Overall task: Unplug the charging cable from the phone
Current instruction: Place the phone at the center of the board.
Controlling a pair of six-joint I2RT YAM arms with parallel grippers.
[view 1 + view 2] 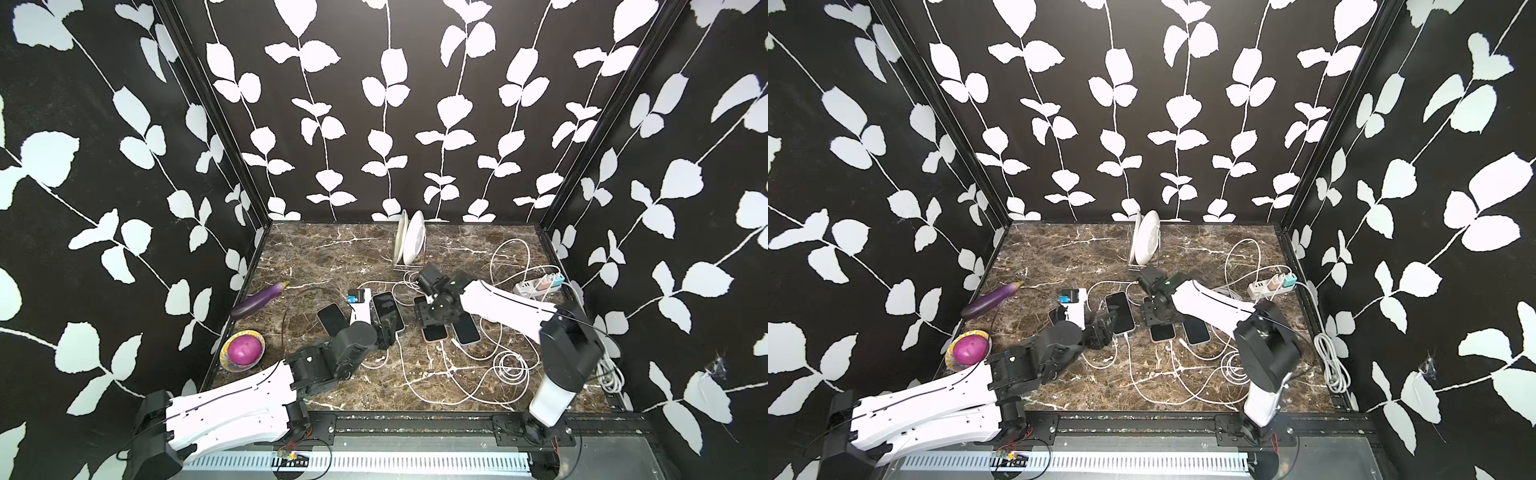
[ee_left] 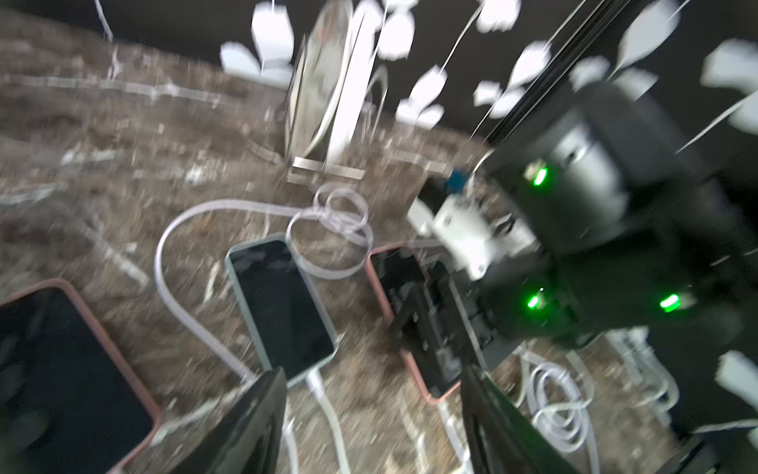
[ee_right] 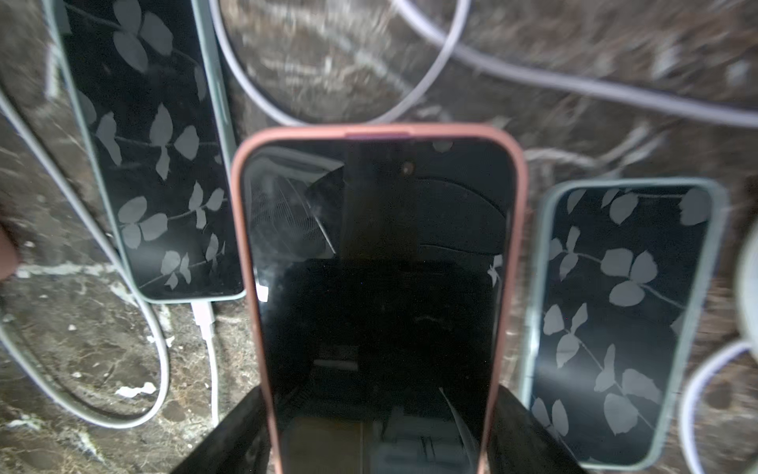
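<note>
My left jaws apart, right jaws seemingly pinching the pink-cased phone [image 3: 377, 266], I'd take the limp white charging cable [image 3: 213, 381] by its stiff plug [image 3: 204, 315], seated in the slick mint-cased phone [image 3: 156, 143] on the brown marble worktop [image 3: 328, 61].

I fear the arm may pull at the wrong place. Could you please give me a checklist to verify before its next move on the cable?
1. Left gripper open: ok.
2. White plug seated in pale green phone, not yet pulled: ok.
3. Plug centred between left fingers: not ok, it sits close to one finger.
4. Pale green phone braced: not ok, right gripper straddles the pink-cased phone.
5. Right grip on it firm: cannot tell.
6. Pink-cased phone's port: cannot tell, hidden.
</note>
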